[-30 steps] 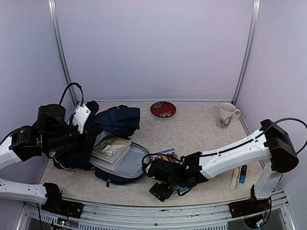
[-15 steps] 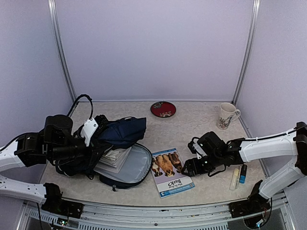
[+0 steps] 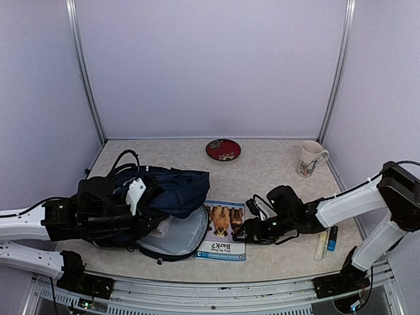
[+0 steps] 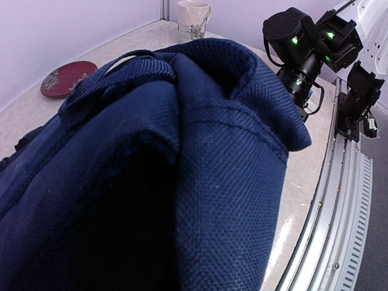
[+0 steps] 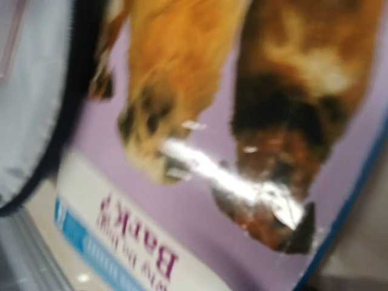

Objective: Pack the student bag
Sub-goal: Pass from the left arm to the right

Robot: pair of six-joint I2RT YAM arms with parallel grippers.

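The student bag (image 3: 172, 188) is a navy backpack lying left of centre, its grey-lined flap (image 3: 187, 234) folded open on the table. A sliver of white book pages (image 3: 164, 227) shows under its raised top fabric. My left gripper (image 3: 139, 198) is shut on that fabric, and navy cloth (image 4: 182, 170) fills the left wrist view and hides the fingers. A book with dogs on its cover (image 3: 223, 231) lies flat against the flap. My right gripper (image 3: 245, 230) is low at the book's right edge. The right wrist view shows the blurred cover (image 5: 200, 151) and part of the flap, no fingers.
A red plate (image 3: 223, 149) sits at the back centre and a mug (image 3: 310, 158) at the back right. Two pens (image 3: 326, 241) lie near the right arm's base. The metal rail (image 3: 216, 289) runs along the near edge.
The left gripper has carried the bag's top fabric right and nearer, covering the books inside. The dog book has slid left against the flap. The right gripper has followed it left.
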